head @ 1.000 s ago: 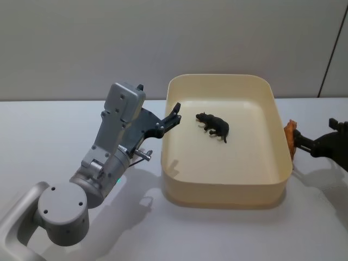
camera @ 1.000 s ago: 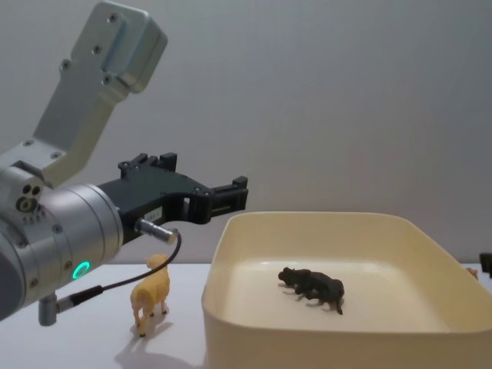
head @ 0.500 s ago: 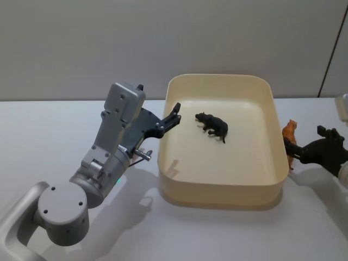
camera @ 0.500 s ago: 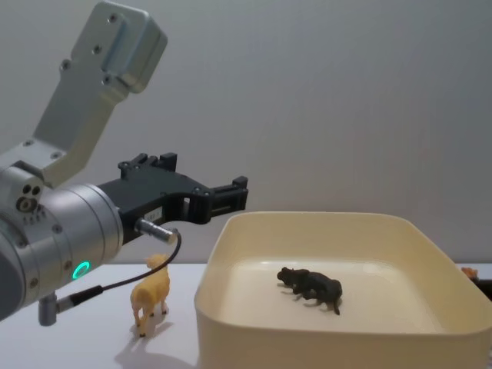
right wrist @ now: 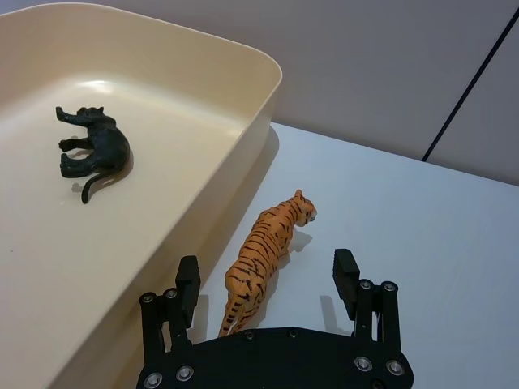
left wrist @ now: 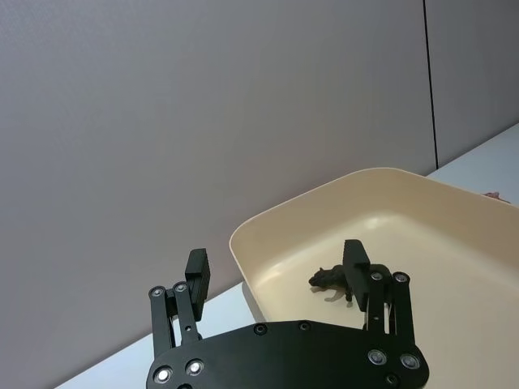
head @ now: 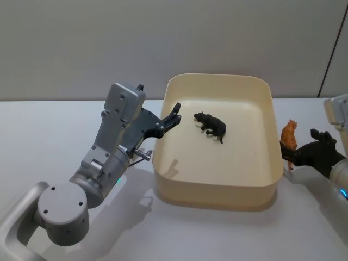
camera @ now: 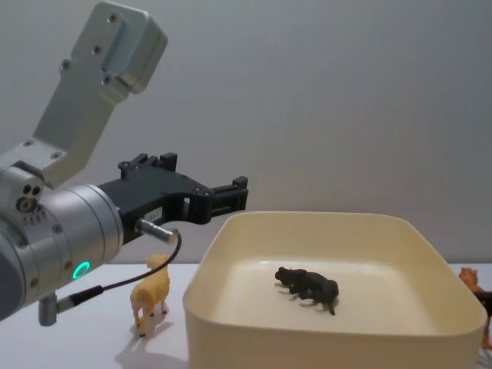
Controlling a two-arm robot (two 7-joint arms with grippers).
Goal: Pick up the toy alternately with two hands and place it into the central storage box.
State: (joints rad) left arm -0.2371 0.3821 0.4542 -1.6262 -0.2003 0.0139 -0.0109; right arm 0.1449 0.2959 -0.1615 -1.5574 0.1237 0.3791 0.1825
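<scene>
Tiger toy (right wrist: 270, 239): standing on the counter (right wrist: 422, 243), just outside the storage box (head: 217, 190) right wall.
Right hand (right wrist: 266, 269): wide open, straddling the tiger, no grip yet.
Black toy (head: 211, 126): lying inside the box.
Left hand (left wrist: 276, 259): open, empty, above the box's left rim.
Yellow toy (camera: 150, 296): on the counter, left of the box.
Progress: looks like one in, two left.

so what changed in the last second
The right gripper came in from the right, open, and now straddles the orange striped toy tiger. The cream-yellow plastic tub slid toward the robot's left with the black toy animal inside. The left gripper stayed open over its rim; the tan toy animal stayed.
</scene>
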